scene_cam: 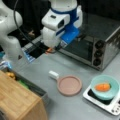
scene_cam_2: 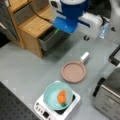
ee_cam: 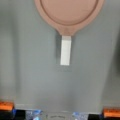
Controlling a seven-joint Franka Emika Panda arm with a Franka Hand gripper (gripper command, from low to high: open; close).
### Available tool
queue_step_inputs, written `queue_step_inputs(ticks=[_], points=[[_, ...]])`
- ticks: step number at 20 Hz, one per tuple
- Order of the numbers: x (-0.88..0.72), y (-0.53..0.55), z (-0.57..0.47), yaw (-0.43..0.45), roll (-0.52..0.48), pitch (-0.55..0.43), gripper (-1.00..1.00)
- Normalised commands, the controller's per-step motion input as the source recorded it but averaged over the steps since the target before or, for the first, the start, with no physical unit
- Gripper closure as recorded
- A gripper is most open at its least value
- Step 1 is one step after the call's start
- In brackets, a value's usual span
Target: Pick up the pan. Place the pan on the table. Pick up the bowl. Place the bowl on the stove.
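Judging by the layout, both placements done. In a front view, pan (scene_cam: 69, 85) flat on the counter (scene_cam: 75, 110), stubby white handle (scene_cam: 53, 74) aimed at 10 o'clock. At 3 o'clock from it, bowl (scene_cam: 105, 87) seated on the stove (scene_cam: 100, 102), with an orange piece (scene_cam: 102, 87) inside. Same arrangement in both front views.

Raised high over the counter, at 11 o'clock from the pan and just in front of the toaster oven (scene_cam: 100, 50): fingers (ee_cam: 6, 106), spread wide at the wrist view's 7 and 5 o'clock. Pinching nothing, well apart from bowl and pan alike.

To round off the release well:
- Hold the spread.
- Move only over bare counter.
- Avoid any swing toward 3 o'clock, so as not to nudge the bowl off the burner.
- Confirm the bowl sits centred rather than hanging past the stove's edge.
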Motion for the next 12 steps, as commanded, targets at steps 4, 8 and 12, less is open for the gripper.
queue_step_inputs(ticks=[4, 8, 12], points=[[-0.35, -0.01, -0.29, 0.132, 0.01, -0.259, -1.0], [-0.39, -0.02, -0.31, 0.144, -0.001, -0.226, -1.0], [-0.39, -0.04, -0.3, 0.157, 0.0, -0.24, -1.0]])
